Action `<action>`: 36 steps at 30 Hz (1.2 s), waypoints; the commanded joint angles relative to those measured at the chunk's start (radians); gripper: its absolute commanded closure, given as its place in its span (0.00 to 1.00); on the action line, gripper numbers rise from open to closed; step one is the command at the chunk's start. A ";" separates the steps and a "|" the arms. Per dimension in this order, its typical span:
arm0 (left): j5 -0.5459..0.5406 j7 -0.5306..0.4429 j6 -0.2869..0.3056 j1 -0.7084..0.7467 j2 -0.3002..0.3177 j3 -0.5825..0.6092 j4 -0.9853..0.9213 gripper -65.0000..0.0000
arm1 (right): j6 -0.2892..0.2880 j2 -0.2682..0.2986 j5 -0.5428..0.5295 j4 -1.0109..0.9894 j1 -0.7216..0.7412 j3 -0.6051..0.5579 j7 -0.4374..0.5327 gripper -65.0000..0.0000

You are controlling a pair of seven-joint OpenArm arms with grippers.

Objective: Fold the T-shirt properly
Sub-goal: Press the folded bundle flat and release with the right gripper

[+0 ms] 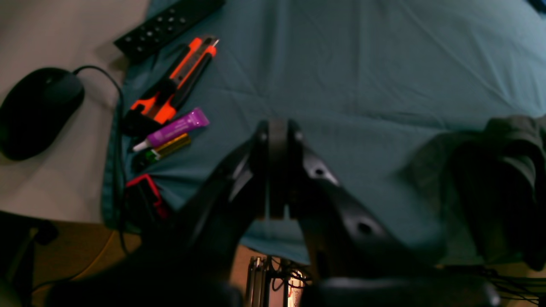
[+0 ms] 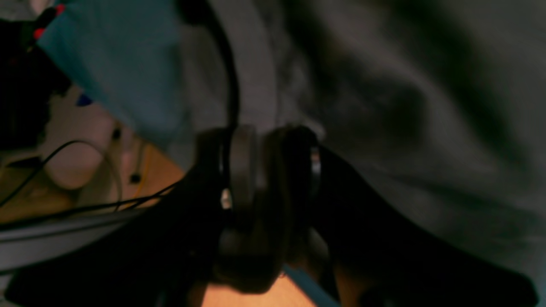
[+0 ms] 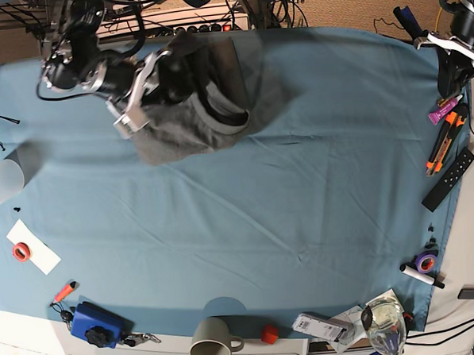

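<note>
Right end effector (image 3: 138, 103): at about 10 o'clock on the bench in the base view, jaws clenched on a fold of the soft, wrinkled dark charcoal-grey cotton T-shirt (image 3: 197, 100).
T-shirt: bunched in a crumpled heap at 11 o'clock on the blue-teal cloth-covered bench (image 3: 301, 190), ribbed collar showing, nothing laid flat.
Progress: seemingly early; no neat fold visible, spreading and all folds appear left.
Left end effector (image 1: 277, 136): at 2 o'clock, jaws clenched together, empty, well apart from the shirt.
</note>
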State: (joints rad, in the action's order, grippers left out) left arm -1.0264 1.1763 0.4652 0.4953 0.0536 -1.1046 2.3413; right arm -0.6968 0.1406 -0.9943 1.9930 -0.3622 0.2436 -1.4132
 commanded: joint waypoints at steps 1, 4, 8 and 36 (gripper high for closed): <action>-0.025 -0.025 0.004 0.001 0.008 -0.004 0.015 1.00 | -0.001 0.009 -0.025 0.012 -0.011 -0.015 0.017 0.76; -0.026 -0.025 0.004 0.001 0.008 -0.004 0.015 1.00 | -0.001 0.009 0.022 0.012 -0.055 -0.068 0.017 0.76; -0.026 -0.025 0.005 0.000 0.008 -0.004 0.015 1.00 | -0.001 0.009 0.143 0.002 -0.079 -0.114 0.017 0.76; -0.037 -0.024 0.008 0.001 0.008 -0.004 0.015 1.00 | -0.001 0.004 0.251 -0.214 0.111 -0.049 0.130 0.76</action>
State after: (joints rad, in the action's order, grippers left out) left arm -1.0378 1.1763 0.4690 0.4923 0.0528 -1.1046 2.3413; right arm -0.7101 0.1383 -0.7841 1.7737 -0.2535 0.1951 -1.2705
